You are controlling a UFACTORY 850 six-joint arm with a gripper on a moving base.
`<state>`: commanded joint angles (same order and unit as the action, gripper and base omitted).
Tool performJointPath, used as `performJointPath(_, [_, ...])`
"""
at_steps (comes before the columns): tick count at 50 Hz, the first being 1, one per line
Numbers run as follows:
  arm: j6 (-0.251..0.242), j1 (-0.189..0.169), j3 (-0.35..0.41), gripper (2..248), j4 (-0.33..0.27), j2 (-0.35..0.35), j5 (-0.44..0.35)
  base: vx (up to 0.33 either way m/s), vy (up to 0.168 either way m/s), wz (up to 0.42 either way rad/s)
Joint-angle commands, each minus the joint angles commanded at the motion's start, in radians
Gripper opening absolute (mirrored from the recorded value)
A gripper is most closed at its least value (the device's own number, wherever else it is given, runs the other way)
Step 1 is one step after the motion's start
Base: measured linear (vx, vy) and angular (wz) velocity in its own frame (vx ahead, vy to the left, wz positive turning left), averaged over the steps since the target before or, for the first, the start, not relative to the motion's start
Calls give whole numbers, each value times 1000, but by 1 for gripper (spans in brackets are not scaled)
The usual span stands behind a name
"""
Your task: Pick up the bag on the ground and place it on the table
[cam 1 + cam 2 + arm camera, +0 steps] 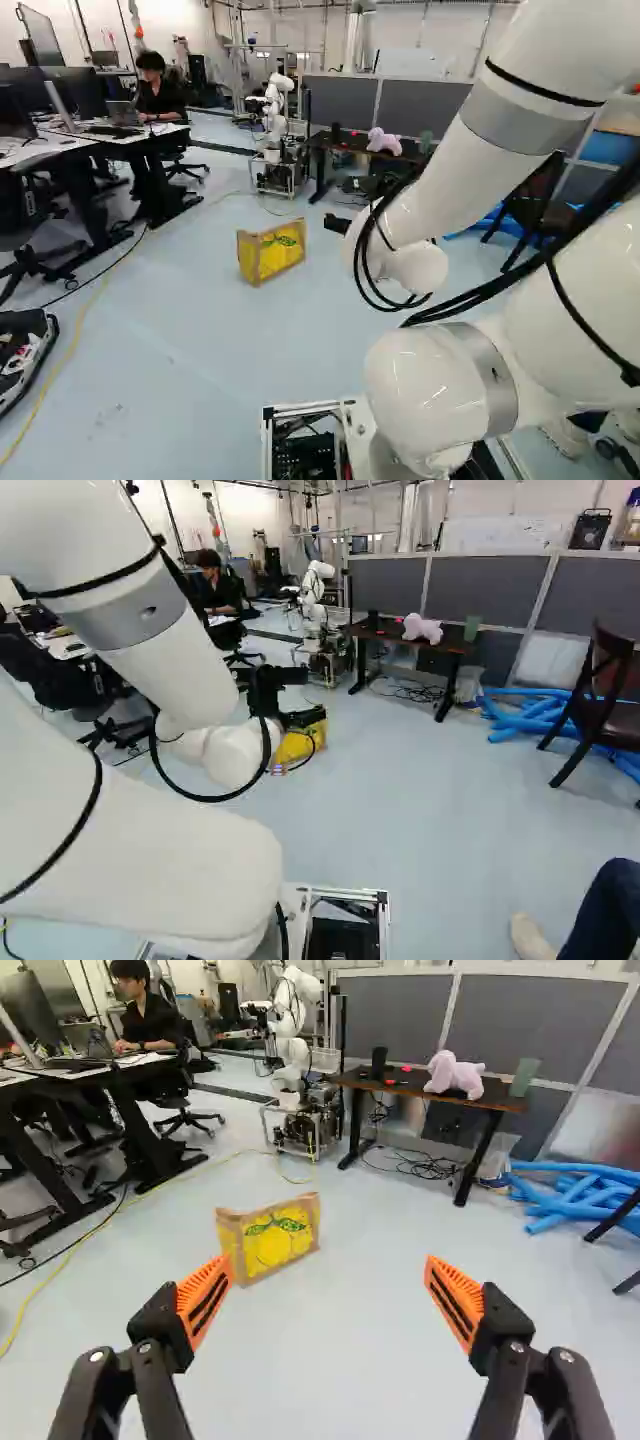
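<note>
Orange pads [205, 1302] face each other across a wide gap, the pincer [330, 1270] standing well spread with nothing between them. Nearest the base, a person's foot [530, 942] rests on the floor; driving forward with a swing to that side could bring the base up against it. The likelier trouble is at the bag [268, 1240]: if the pincer advances straight as it points, the left finger could knock the bag over, since it looks light and thin-walled. Closing too high might catch only the slack top edge, which could crumple or slip free. As for where it lies, the bag stands upright on the floor, ahead of the pincer and lower, well apart, and off toward the left finger's side rather than centred. Farther off, the worktop [400, 1087] carries a plush toy [455, 1075], which a careless set-down could push.
</note>
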<state>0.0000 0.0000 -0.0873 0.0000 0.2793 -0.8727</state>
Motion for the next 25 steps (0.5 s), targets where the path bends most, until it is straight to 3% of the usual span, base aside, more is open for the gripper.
performJointPath(25, [0,0,0,247,0,0,0,0,0,0])
